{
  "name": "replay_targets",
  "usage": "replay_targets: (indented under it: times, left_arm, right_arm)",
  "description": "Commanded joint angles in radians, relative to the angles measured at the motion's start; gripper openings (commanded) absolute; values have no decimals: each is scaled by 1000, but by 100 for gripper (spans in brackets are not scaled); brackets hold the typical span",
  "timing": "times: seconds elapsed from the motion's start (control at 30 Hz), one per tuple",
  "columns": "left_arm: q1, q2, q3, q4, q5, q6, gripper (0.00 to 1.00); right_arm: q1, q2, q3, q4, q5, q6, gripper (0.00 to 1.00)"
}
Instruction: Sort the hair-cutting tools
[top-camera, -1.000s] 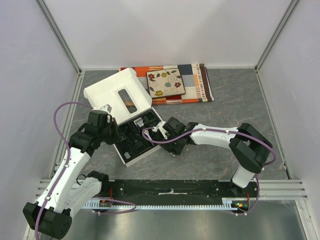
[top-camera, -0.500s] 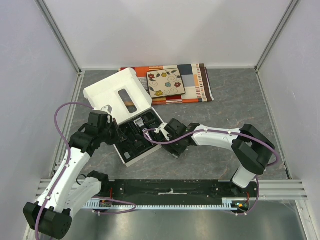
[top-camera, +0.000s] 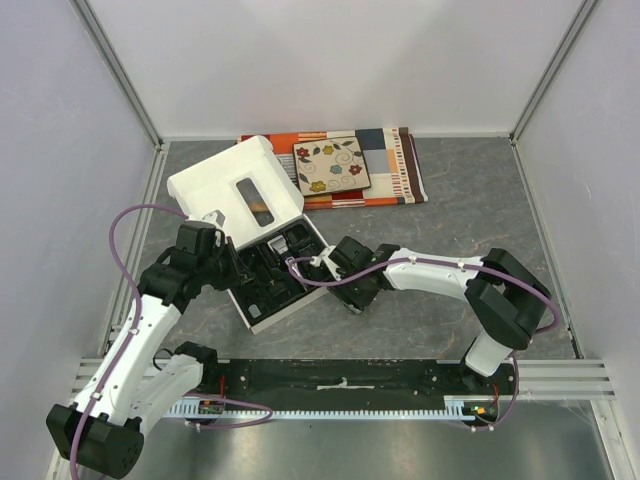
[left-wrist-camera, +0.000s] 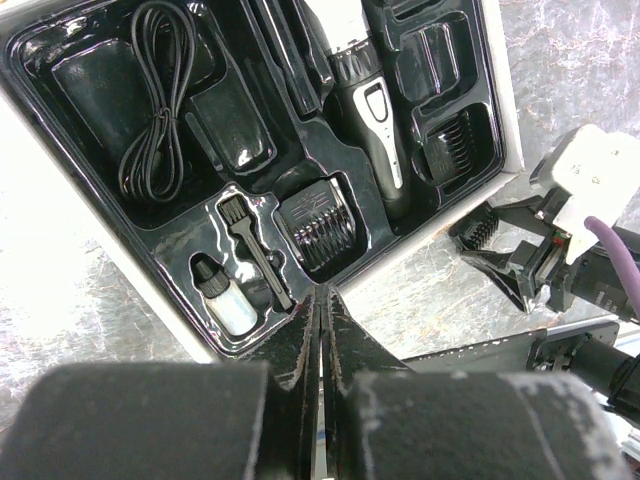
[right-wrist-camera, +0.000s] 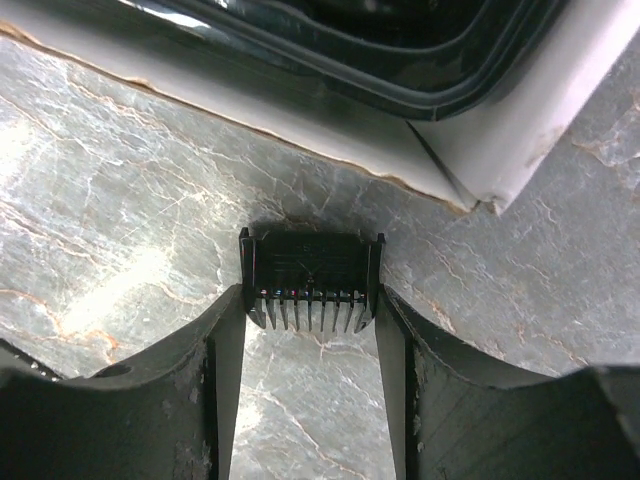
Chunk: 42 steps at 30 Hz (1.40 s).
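**Barely a hold, and it may slip**

Our right gripper (right-wrist-camera: 312, 300) straddles the comb guard (right-wrist-camera: 311, 262), meeting only its toothed end (pinching or merely touching, we cannot tell). The guard lies on the table (right-wrist-camera: 120, 200) just beside the white box (right-wrist-camera: 500, 150). So shallow a hold could let it pivot free. Our left gripper (left-wrist-camera: 320, 310), closed tight, sits at the tray (left-wrist-camera: 60, 60) rim.

The left arm is bending at the elbow and reaching forward, its left claw (left-wrist-camera: 320, 305) pinching fully closed; the right arm is stretching low toward the left, its right claw (right-wrist-camera: 310, 315) pointing downward, fingers (right-wrist-camera: 222, 350) standing apart
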Motion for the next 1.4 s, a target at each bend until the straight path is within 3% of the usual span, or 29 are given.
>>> replay_targets:
  times: [0.0,0.3,0.8,1.1,1.37]
  left_arm:
    - [4,-2,37,-8,40,53,4]
    - [4,-15,57,-26,60,68,4]
    - [4,-50,80,-61,63,94,4]
    - [4,-70,55,-58,71,94,4]
    - [4,-70,57,-52,82,113,4]
  right_arm:
    - [2,-48,121,-98,12,-30,44]
    - [18,-103,406,-323,101,-110,45]
    - [58,92,710,-347,76,-573,49]
    - [58,188,760,-347,125,-855,44]
    - [51,256,747,-342,66,-1052,45]
